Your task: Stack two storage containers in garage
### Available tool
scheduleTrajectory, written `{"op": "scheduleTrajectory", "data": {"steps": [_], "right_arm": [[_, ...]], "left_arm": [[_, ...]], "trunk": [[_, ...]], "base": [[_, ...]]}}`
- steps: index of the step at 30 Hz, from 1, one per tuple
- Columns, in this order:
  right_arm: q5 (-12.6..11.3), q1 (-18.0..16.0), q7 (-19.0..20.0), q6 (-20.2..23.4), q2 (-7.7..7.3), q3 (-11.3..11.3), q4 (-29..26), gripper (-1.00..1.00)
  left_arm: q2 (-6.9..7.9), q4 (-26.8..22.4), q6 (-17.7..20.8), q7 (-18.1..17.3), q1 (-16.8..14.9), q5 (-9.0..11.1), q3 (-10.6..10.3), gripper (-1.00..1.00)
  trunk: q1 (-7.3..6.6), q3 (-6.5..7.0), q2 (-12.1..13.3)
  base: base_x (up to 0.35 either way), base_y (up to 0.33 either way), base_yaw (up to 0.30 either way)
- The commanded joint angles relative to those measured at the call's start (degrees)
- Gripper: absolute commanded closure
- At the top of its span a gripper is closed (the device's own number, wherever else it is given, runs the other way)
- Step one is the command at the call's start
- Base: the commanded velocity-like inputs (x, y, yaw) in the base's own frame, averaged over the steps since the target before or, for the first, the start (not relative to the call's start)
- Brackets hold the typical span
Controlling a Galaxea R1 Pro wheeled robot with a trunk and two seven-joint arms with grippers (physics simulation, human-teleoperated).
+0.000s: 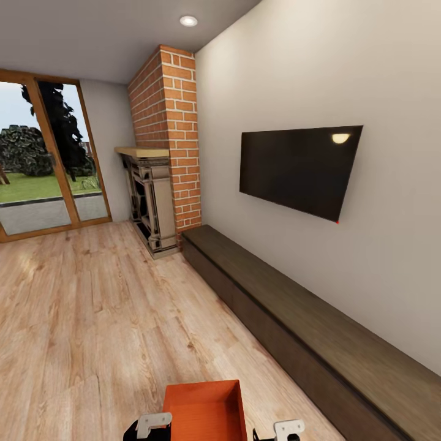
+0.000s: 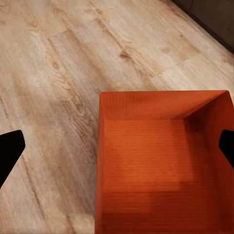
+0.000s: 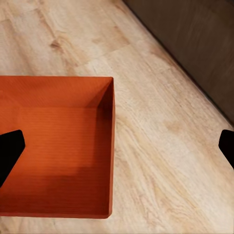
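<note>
I am in the living room, and the garage is out of view. One orange-red open-top storage container (image 1: pixel 205 410) sits low in front of me over the light wood planks; it is empty. My left gripper (image 2: pixel 117 151) is open, and its black fingers (image 2: pixel 9 151) stand wide apart on either side of the container's (image 2: pixel 161 165) left wall. My right gripper (image 3: pixel 117 151) is open too, straddling the right wall of the container (image 3: pixel 53 146). I cannot tell whether the box rests on the planks or hangs just above them.
A long dark low cabinet (image 1: pixel 306 331) runs along the right wall under a black TV (image 1: pixel 297 168). A red brick fireplace (image 1: pixel 162 171) stands at the far end, with glass doors (image 1: pixel 43 159) to its left. Wood flooring (image 1: pixel 92 318) spreads ahead and left.
</note>
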Motion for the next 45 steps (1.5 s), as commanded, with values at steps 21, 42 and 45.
{"op": "scheduleTrajectory", "data": {"steps": [21,42,45], "right_arm": [[0.2,0.0,1.0,-0.3,-0.07,0.3,0.3,-1.0],[0.2,0.1,1.0,-0.4,-0.06,0.3,0.3,-1.0],[0.2,0.1,1.0,-0.4,-0.04,0.3,0.3,-1.0]], "left_arm": [[0.11,0.0,-0.2,0.3,0.0,0.9,-0.2,-1.0],[0.11,0.0,-0.2,0.4,0.0,1.0,-0.1,-1.0],[0.11,0.0,-0.2,0.4,0.0,1.0,-0.1,-1.0]], "trunk": [[0.0,-0.07,0.0],[0.0,-0.07,0.0],[0.0,-0.07,0.0]], "base": [[-0.043,0.049,0.0],[-0.009,0.049,0.0],[0.0,0.002,0.0]]}}
